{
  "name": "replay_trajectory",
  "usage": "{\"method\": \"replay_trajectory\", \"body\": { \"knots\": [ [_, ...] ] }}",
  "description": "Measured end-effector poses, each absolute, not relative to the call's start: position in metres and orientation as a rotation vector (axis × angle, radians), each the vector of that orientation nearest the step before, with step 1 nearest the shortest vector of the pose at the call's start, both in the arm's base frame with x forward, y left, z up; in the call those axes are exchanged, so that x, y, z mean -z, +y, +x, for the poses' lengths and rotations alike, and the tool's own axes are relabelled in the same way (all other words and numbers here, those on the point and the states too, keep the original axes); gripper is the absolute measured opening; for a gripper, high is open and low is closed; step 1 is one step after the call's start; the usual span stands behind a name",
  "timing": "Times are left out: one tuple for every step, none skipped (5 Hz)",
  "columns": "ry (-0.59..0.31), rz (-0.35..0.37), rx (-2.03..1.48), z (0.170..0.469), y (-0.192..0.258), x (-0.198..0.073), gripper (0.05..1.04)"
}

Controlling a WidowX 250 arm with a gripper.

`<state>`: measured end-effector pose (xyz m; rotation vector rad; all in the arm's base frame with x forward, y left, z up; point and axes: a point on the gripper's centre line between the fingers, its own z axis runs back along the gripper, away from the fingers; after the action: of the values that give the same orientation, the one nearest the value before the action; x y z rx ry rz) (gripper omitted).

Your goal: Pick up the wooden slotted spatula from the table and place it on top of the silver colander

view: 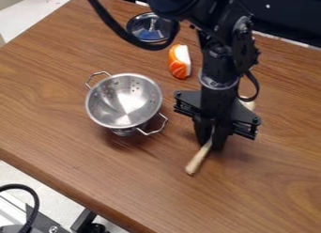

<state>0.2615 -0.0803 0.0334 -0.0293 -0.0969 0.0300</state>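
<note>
The black gripper [210, 142] hangs low over the table, right of the middle, pointing down. Its two fingers are close together on a wooden-handled utensil [197, 161], whose pale handle sticks out toward the front left; the rest of it is largely hidden by the fingers. To the left stands a metal colander [124, 101] with two wire handles, upright and apart from the gripper. An orange and white sushi-like toy [179, 61] lies behind the gripper, toward the back.
A shiny metal lid [150, 27] lies at the back, partly behind the arm's cable. A pale rounded object [248, 103] peeks out just right of the arm. The wooden table's [69, 200] front edge slants down across the lower left, with dark equipment beyond it.
</note>
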Motion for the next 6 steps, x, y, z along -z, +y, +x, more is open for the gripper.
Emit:
{"method": "replay_trajectory", "body": {
  "knots": [
    [-0.092,-0.035,-0.018,0.261,-0.081,-0.034,0.083],
    [-0.034,-0.064,-0.024,0.254,-0.087,-0.040,0.077],
    [-0.051,-0.113,-0.057,0.257,-0.094,-0.063,0.077],
    [-0.074,-0.129,-0.106,0.253,-0.097,-0.080,0.077],
    [-0.052,-0.158,-0.100,0.247,-0.094,-0.095,0.077],
    [-0.035,-0.145,-0.081,0.235,-0.075,-0.103,0.077]
  ]
}}
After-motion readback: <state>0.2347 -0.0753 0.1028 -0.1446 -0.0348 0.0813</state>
